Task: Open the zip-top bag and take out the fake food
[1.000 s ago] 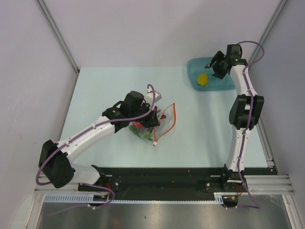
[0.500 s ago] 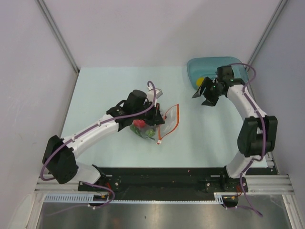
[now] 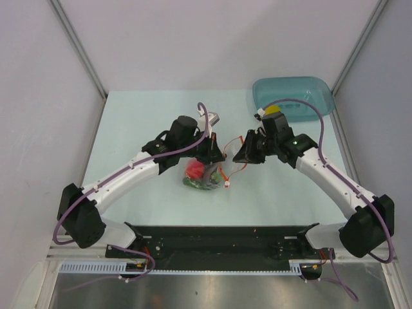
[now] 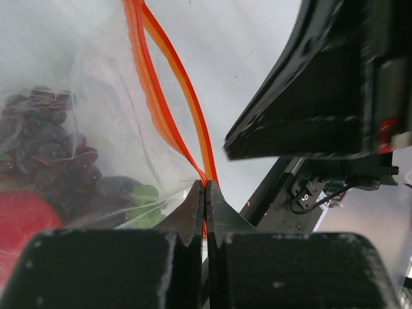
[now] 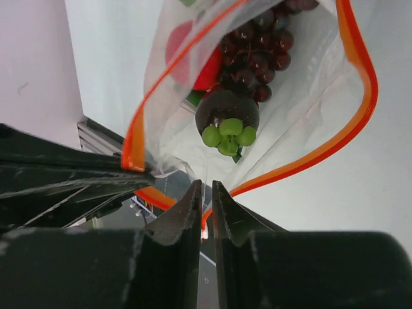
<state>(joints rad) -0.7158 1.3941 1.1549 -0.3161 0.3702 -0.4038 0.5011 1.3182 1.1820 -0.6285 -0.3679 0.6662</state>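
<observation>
Top external view: the zip-top bag (image 3: 209,175) lies on the bench (image 3: 141,116) near its centre, between the two pincers, and its open mouth is turned toward the right one. The left pincer (image 4: 205,193) is clenched on the orange zipper strip (image 4: 168,109) of one lip. The right pincer (image 5: 205,193), at 3 o'clock of the bag, is almost fully closed, with its empty fingertips just in front of the open mouth, so it does not grasp the bag yet. Inside the bag the fake food (image 3: 193,170) shows: a dark round piece (image 5: 226,109) with green leaves, purple grapes (image 5: 257,51) at 12 o'clock of it, and a red fruit (image 5: 193,58) at 10 o'clock. A teal tray (image 3: 309,90) stands at 1 o'clock from the bag. A yellow piece (image 3: 274,111) lies in it, partly behind the right arm (image 3: 322,170).
</observation>
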